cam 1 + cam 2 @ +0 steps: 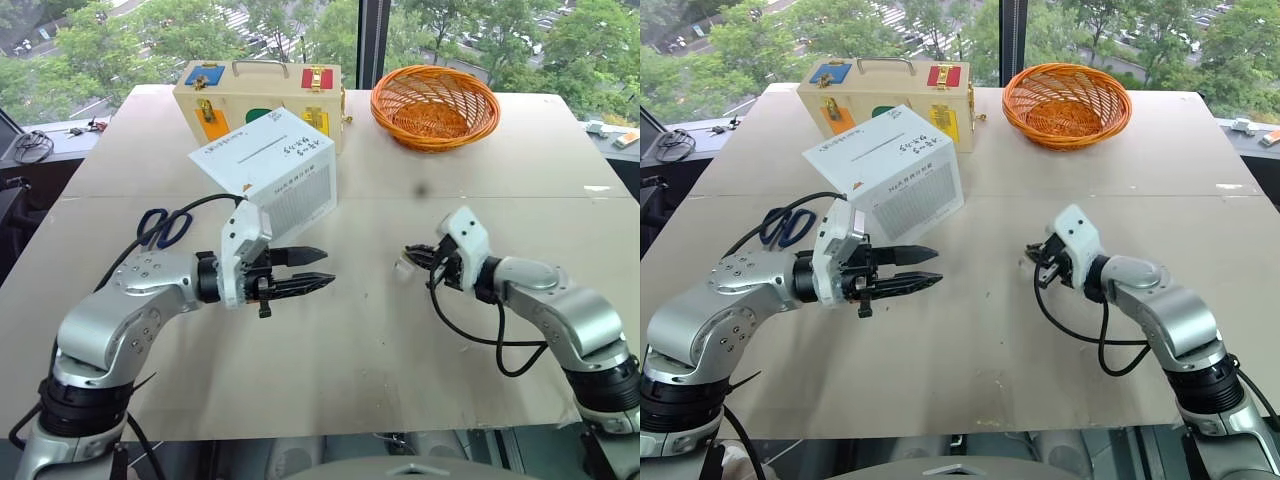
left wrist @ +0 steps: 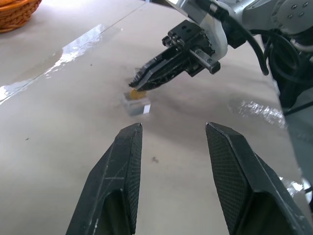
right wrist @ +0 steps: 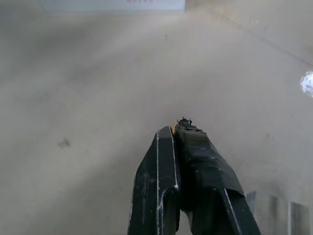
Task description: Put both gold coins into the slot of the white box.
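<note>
At centre right of the frame, the right gripper (image 2: pixel 139 85) is pinching what looks like a gold coin (image 2: pixel 134 93), jaws pressed together above a clear holder (image 2: pixel 137 104) on the desk (image 1: pixel 400 360). The left gripper (image 1: pixel 318 270) is hovering with jaws spread below the white box (image 1: pixel 268 172), whose slot (image 1: pixel 258 150) is facing upward.

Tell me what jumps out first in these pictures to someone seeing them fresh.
The white box stands tilted mid-table, its slot facing up. Nearer, to its right, the right gripper is pinched shut on a gold coin just above a clear holder. The left gripper waits open below the box.
</note>
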{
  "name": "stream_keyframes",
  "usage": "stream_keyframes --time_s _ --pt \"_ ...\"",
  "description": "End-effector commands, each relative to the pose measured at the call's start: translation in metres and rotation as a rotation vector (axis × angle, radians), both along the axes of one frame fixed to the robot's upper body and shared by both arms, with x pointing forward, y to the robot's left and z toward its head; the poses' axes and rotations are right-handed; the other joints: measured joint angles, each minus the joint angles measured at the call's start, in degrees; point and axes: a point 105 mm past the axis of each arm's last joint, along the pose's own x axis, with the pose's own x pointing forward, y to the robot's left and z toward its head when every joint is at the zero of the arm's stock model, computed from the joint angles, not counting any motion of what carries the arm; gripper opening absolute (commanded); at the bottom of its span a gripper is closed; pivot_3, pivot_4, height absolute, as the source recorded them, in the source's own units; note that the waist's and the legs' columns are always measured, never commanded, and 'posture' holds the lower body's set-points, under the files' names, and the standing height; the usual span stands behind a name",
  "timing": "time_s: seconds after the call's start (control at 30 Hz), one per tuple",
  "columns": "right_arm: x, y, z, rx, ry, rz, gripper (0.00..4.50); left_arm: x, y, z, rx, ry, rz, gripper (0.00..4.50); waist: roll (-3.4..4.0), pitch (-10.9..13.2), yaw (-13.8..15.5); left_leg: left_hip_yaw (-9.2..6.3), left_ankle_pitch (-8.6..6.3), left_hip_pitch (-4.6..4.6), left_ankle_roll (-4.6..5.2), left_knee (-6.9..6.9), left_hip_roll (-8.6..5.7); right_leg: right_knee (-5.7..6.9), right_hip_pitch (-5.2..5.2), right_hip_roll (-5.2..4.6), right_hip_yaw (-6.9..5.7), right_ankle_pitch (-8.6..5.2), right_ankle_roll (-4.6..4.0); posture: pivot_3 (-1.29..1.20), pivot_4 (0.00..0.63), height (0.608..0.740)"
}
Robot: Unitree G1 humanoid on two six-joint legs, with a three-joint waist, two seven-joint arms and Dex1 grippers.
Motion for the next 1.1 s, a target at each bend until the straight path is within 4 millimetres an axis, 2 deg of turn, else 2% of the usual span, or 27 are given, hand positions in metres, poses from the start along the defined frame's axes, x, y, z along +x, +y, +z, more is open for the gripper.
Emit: stream_keyframes --time_s 0.03,0.1,0.17,0.3,0.33,0.6,1.1 --pt "-0.012 0.003 0.029 0.106 -0.051 0.052 0.06 0.002 -0.006 0.012 -0.056 0.003 -0.023 2.08 0.0 0.0 0.03 -0.01 0.0 0.0 0.0 0.0 0.0 0.0 0.0 0.01 -0.02 0.0 0.0 0.0 0.15 0.74" --pt "-0.019 0.005 0.041 0.154 -0.066 0.089 0.06 0.005 -0.01 0.016 -0.077 0.012 -0.039 2.08 0.0 0.0 0.02 -0.04 0.0 0.0 0.0 0.0 0.0 0.01 0.01 0.01 -0.06 0.0 0.01 0.0 0.15 0.74" --pt "-0.035 0.014 0.063 0.237 -0.09 0.187 0.06 0.008 -0.02 0.025 -0.131 0.041 -0.093 2.08 0.01 0.01 0.13 -0.03 0.0 0.0 0.0 0.0 -0.01 0.01 0.01 0.01 -0.05 0.0 0.01 0.0 0.15 0.74" --pt "-0.055 0.026 0.08 0.285 -0.105 0.298 0.0 0.01 -0.033 0.032 -0.164 0.066 -0.162 1.08 0.01 0.01 -0.17 -0.07 0.0 0.0 0.0 0.0 -0.02 0.01 0.03 0.01 -0.08 0.01 0.02 0.0 0.15 0.74" --pt "-0.059 0.029 0.084 0.292 -0.111 0.314 0.0 0.011 -0.036 0.032 -0.162 0.062 -0.176 0.4 0.01 0.01 -0.29 -0.07 0.0 0.0 0.0 0.0 -0.01 -0.01 0.03 0.02 -0.08 0.01 0.02 0.0 0.15 0.74" --pt "-0.068 0.038 0.094 0.303 -0.122 0.353 0.0 0.013 -0.05 0.041 -0.187 0.072 -0.258 0.4 0.01 0.01 -0.14 -0.07 0.0 -0.01 0.0 -0.07 -0.02 -0.02 0.01 0.01 -0.09 0.0 0.01 0.0 0.15 0.74" --pt "-0.07 0.038 0.093 0.293 -0.108 0.352 0.0 0.009 -0.053 0.049 -0.219 0.079 -0.295 0.4 0.01 0.01 -0.13 -0.06 0.0 -0.02 0.0 -0.08 -0.02 -0.06 0.01 0.01 -0.07 0.0 0.01 0.0 0.15 0.74"
